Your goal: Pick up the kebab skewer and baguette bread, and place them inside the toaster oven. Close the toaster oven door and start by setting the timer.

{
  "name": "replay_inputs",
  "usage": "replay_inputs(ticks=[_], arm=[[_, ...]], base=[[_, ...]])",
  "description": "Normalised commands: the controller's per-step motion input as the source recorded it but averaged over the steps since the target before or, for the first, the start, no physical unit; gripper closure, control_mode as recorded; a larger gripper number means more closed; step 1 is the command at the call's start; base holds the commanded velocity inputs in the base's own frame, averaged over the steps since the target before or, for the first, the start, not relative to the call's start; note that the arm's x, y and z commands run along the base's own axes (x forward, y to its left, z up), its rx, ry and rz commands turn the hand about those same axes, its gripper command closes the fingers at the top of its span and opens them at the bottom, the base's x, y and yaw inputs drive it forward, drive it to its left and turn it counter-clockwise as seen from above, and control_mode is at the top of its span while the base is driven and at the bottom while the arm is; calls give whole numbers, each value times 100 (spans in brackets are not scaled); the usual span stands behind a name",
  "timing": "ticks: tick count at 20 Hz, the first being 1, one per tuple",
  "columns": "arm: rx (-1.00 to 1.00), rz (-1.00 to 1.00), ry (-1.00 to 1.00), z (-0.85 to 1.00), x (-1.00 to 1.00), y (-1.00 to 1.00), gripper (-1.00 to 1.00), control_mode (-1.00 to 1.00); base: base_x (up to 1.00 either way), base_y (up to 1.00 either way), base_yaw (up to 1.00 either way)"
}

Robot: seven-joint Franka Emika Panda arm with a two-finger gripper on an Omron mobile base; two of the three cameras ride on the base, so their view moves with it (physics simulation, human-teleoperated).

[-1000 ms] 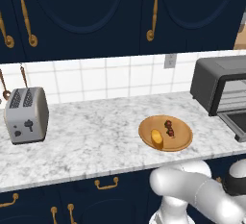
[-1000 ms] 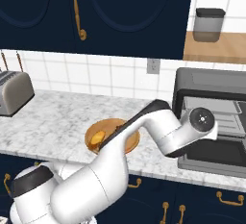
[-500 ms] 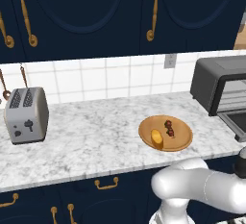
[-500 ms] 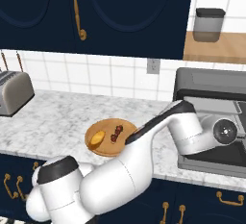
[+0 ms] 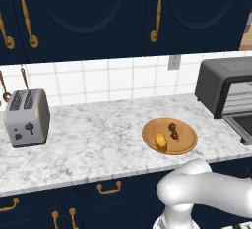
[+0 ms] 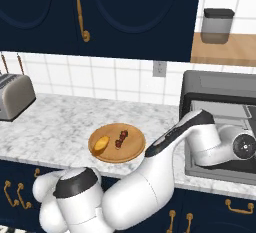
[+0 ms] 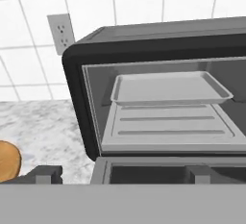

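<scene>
Marble desk [image 5: 88, 139]: kebab skewer [image 5: 173, 130] and baguette bread [image 5: 160, 141] are seen on wooden plate [image 5: 183, 145], left of released empty fingers facing open toaster oven [image 7: 163, 88].

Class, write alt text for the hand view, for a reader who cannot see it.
The toaster oven stands open, with a grey tray on the rack inside and the toaster oven door folded down in front. Behind is a white tiled wall with an outlet.

The toaster oven [image 7: 158, 98] stands open, its mouth unblocked above the lowered toaster oven door [image 7: 168, 170]; a grey tray [image 7: 168, 88] takes up the upper shelf, leaving room beneath it over the lower rack [image 7: 168, 127]
</scene>
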Motion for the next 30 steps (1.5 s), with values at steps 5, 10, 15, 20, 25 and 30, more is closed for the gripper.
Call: replay_inputs(ticks=[5,10,15,20,25,30], arm=[[0,0,-17,2,12,0,-100,-100],[-1,0,-20,0,19,0,-100,-100],[0,0,-10,1,39,0,-100,-100],[0,0,0,0,36,-16,-100,-100],[0,0,0,-1,29,-12,-100,-100],[0,0,7,-15,2,-24,-100,-100]], base=[[0,0,0],[0,0,0],[0,0,0],[0,0,0],[0,0,0],[0,0,0]])
